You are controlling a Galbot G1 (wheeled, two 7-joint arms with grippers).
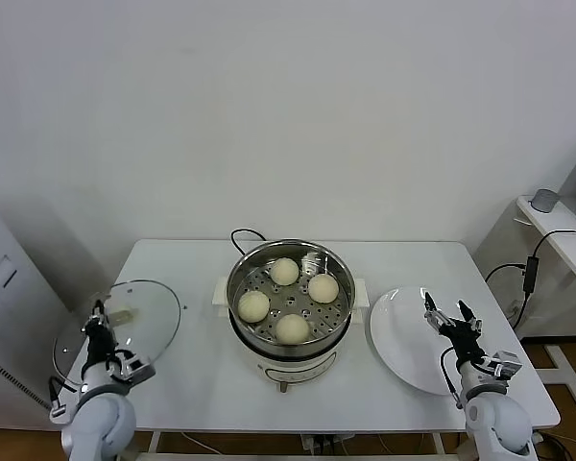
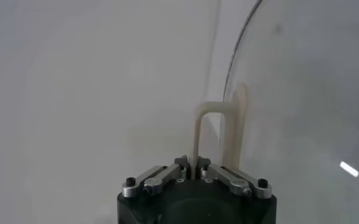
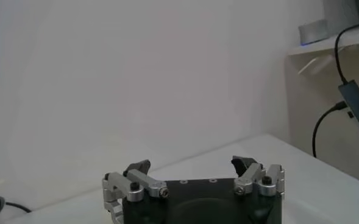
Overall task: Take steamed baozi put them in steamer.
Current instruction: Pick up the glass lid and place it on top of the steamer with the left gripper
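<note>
All four steamed baozi [image 1: 284, 271] sit on the perforated tray inside the steamer [image 1: 290, 298], spread in a loose ring and apart from one another: one at the back, one toward my right, one at the front, one toward my left. They are round, so none has a long axis or a facing I can name. The steamer stands upright in the middle of the desk [image 1: 202, 375], its mouth open upward, its black cord [image 1: 245, 235] looping out behind it.

To my right of the steamer lies the white plate [image 1: 403, 336], flat on the desk. My right hand [image 1: 450, 317] hovers over the plate's outer edge with its fingers spread apart, holding nothing; the right wrist view confirms the gap and shows only bare desk and wall ahead.

My left hand [image 1: 100, 327] is at the desk's left end, closed on the cream handle [image 2: 213, 131] of the glass lid [image 1: 125, 322]. The head view shows the lid tilted; only the left wrist view shows my fingers pinched on one leg of the looped handle.
</note>
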